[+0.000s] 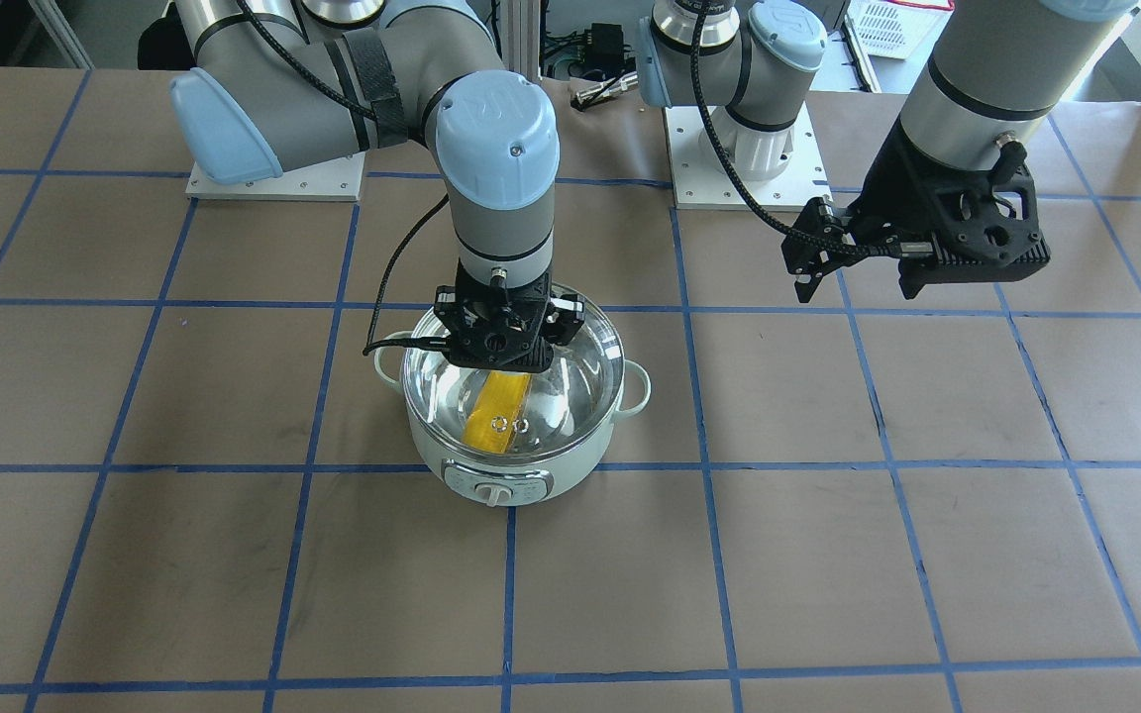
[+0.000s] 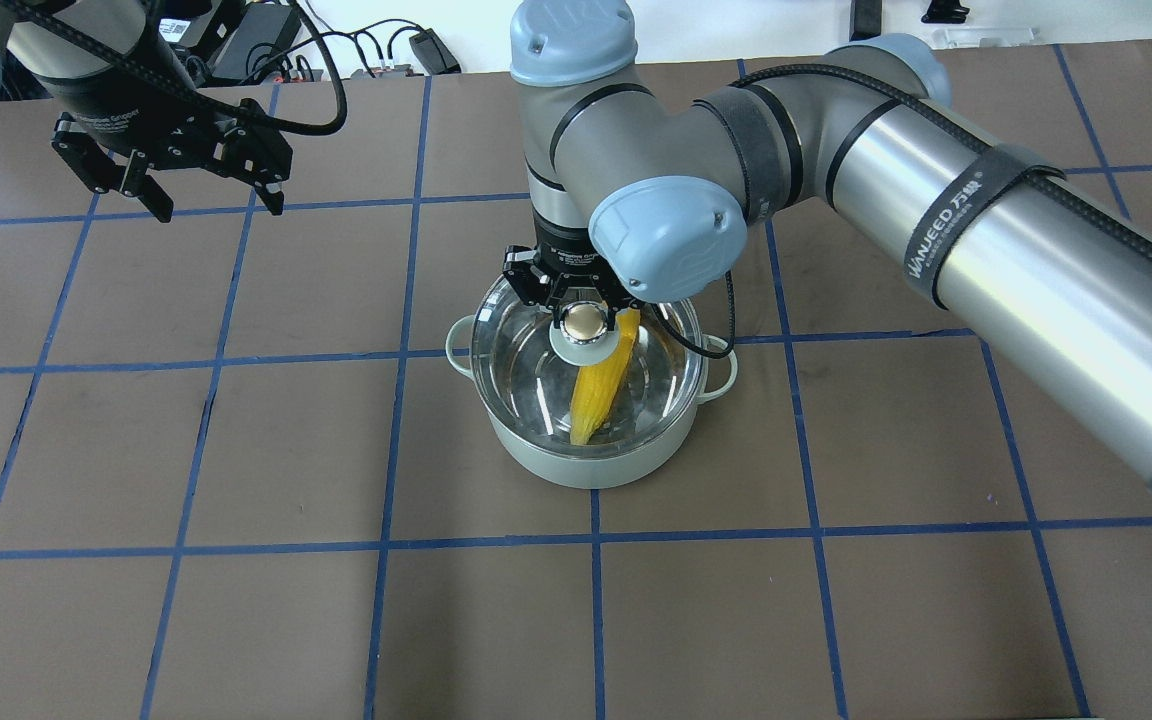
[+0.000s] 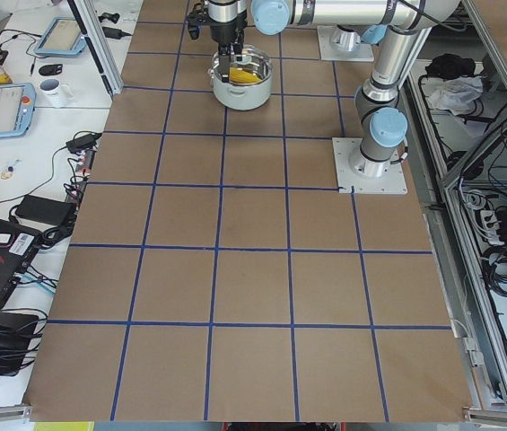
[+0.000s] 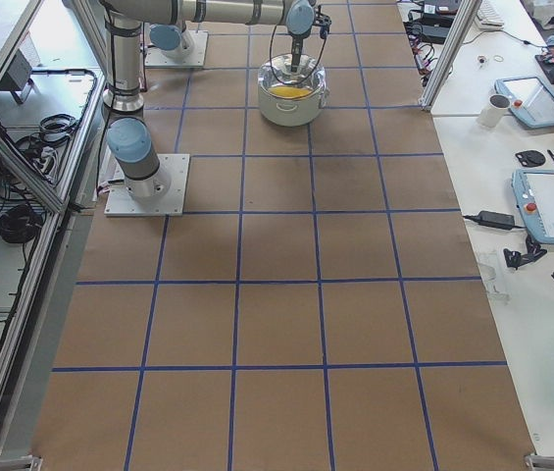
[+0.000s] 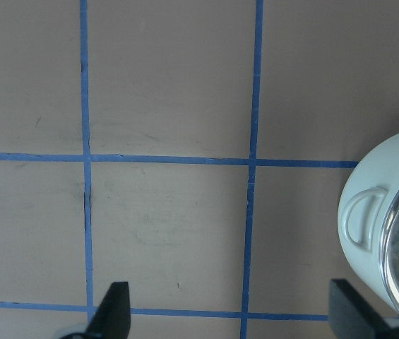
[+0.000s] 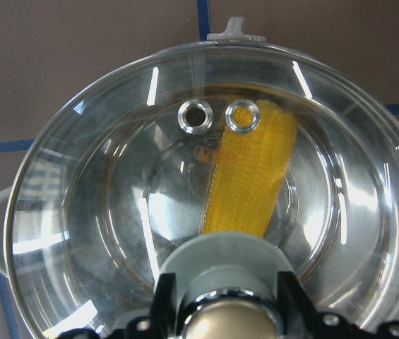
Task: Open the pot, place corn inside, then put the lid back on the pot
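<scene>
At the knob at the centre of the lid, the right gripper has a finger on either side of it; the fingers are half open and opening, and contact cannot be confirmed. The glass lid lies over the rim of the pot, apparently level. The corn lies inside on the steel floor, beneath the two vent rings. Judged from this, opening and loading are done and the lid is back; only release and withdrawal remain. The right wrist points straight down over the pot, with the forearm reaching in across the table. The left gripper hangs spread and empty above bare table, well apart from the pot.
</scene>
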Controlling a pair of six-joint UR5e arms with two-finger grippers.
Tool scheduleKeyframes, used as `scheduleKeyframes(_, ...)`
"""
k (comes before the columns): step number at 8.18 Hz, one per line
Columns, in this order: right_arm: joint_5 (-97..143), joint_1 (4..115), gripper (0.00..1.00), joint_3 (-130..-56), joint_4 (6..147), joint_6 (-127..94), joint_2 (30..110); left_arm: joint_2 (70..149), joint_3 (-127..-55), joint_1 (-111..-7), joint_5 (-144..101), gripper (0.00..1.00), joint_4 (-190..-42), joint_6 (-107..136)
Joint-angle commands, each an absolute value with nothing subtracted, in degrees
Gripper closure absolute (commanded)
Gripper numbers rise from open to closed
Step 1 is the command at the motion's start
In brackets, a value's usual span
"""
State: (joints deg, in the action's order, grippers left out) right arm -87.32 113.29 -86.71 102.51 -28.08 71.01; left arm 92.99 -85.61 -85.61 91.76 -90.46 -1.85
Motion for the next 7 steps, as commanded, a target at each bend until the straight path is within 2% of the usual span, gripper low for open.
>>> scheduleKeyframes(1, -87.27, 113.29, 0.31, -86.75, 102.57, -27.78, 70.84, 92.99, -85.61, -85.61, 91.76, 0.0, -90.44, -1.85)
scheduleKeyframes(2, -87.28, 113.29, 0.24, -86.75, 102.66, -27.43, 70.84, 92.99, -85.61, -85.61, 91.76, 0.0, -90.44, -1.85)
scheduleKeyframes(3, -87.36, 113.29, 0.21, -86.75, 102.66, -27.42, 70.84, 92.99, -85.61, -85.61, 91.67, 0.0, -90.44, -1.85)
scheduleKeyframes(5, -87.8, 113.29, 0.22, -86.75, 102.66, -27.25, 70.84, 92.99, -85.61, -85.61, 91.67, 0.0, -90.44, -1.85)
scheduleKeyframes(7, -87.98, 113.29, 0.41, -86.75, 102.57, -27.25, 70.84, 92.99, -85.61, -85.61, 91.67, 0.0, -90.44, -1.85)
